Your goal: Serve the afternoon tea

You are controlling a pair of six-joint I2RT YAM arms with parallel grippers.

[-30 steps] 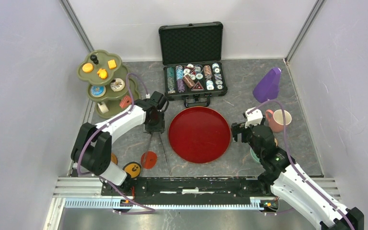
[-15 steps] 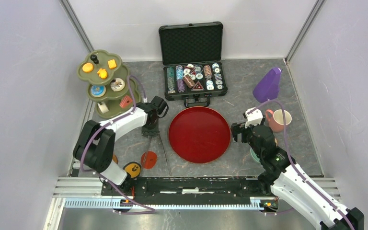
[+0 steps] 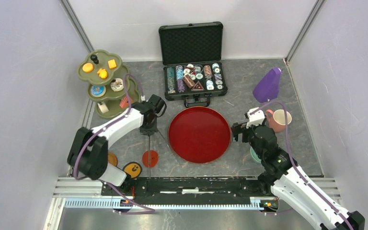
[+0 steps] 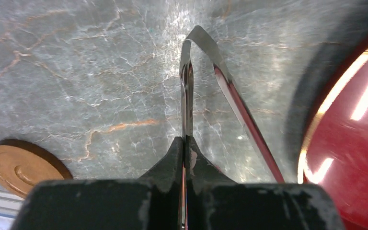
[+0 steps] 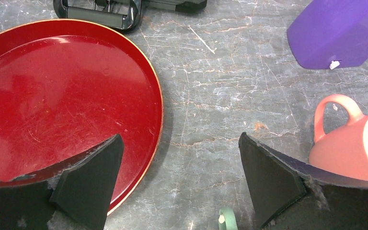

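My left arm [image 3: 117, 125] reaches far and right, bent at the elbow. My left gripper [image 4: 185, 143] points down, jaws squeezed tight on one leg of the metal tongs [image 4: 230, 91]. My right arm [image 3: 297, 184] reaches far and left. My right gripper [image 5: 179, 141] has its jaws wide apart, holding nothing.

Left, red tray [image 5: 52, 96]; right, pink cup [image 5: 350, 148]

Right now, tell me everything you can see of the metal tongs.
The metal tongs are thin, shiny steel: two flat arms joined at a rounded bend, splaying into a narrow V. The left pincer is shut on one arm; the other arm hangs free. They lie over the grey marbled table, between the red tray and an orange saucer. Whether they touch the table is unclear.
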